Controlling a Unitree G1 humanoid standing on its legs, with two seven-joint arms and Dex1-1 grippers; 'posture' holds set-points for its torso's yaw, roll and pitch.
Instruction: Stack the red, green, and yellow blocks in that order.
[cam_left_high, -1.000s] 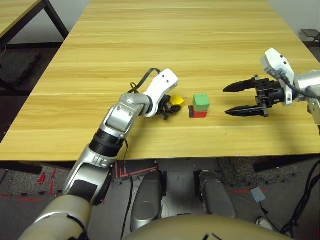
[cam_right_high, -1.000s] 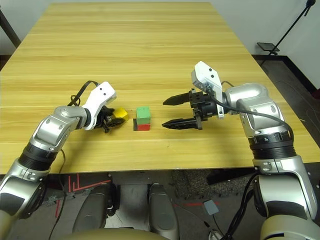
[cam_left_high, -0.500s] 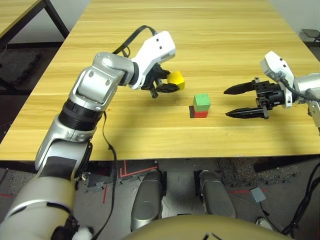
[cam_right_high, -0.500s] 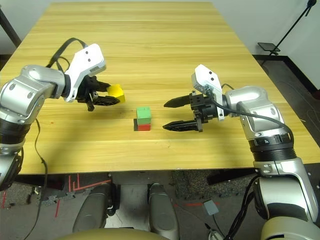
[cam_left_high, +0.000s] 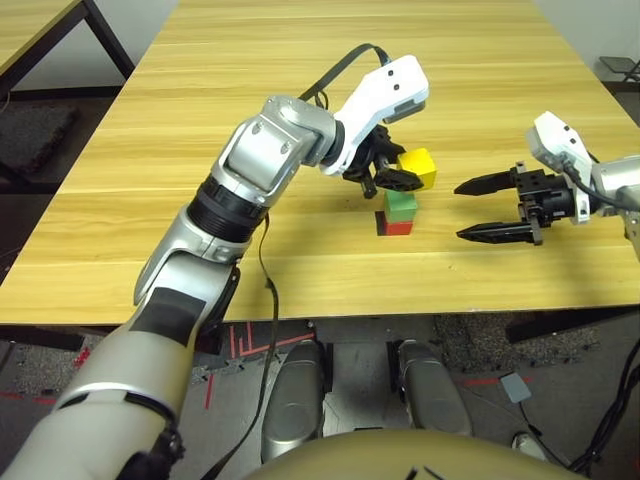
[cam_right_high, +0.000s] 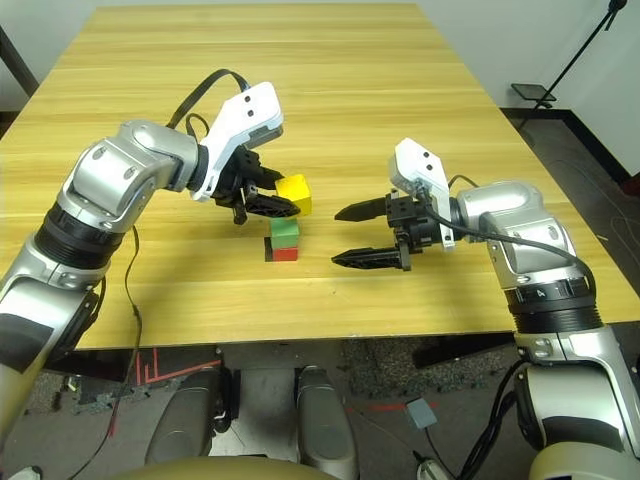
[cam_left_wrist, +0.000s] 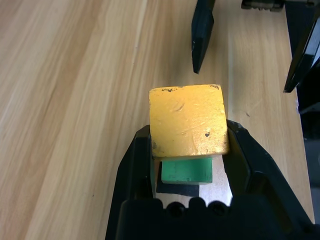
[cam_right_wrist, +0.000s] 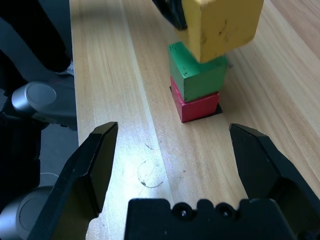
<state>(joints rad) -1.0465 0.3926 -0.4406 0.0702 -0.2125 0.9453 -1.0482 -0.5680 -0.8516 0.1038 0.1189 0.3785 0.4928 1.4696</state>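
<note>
The green block (cam_left_high: 402, 204) sits on top of the red block (cam_left_high: 399, 227) near the table's middle front. My left gripper (cam_left_high: 407, 175) is shut on the yellow block (cam_left_high: 418, 167) and holds it in the air just above the green block, a little to its right, with a gap between them. In the left wrist view the yellow block (cam_left_wrist: 187, 120) sits between my fingers (cam_left_wrist: 136, 165) with the green block (cam_left_wrist: 187, 169) below it. My right gripper (cam_left_high: 466, 209) stands open to the right of the stack, fingers pointing at it and apart from it.
A flat black square patch (cam_left_high: 383, 222) lies under the red block. The wooden table (cam_left_high: 300, 80) stretches wide behind and to both sides of the stack. Its front edge (cam_left_high: 300, 305) runs close below the stack.
My left gripper has carried the yellow block to the right, from left of the stack to just above the green block. The right gripper has barely shifted.
</note>
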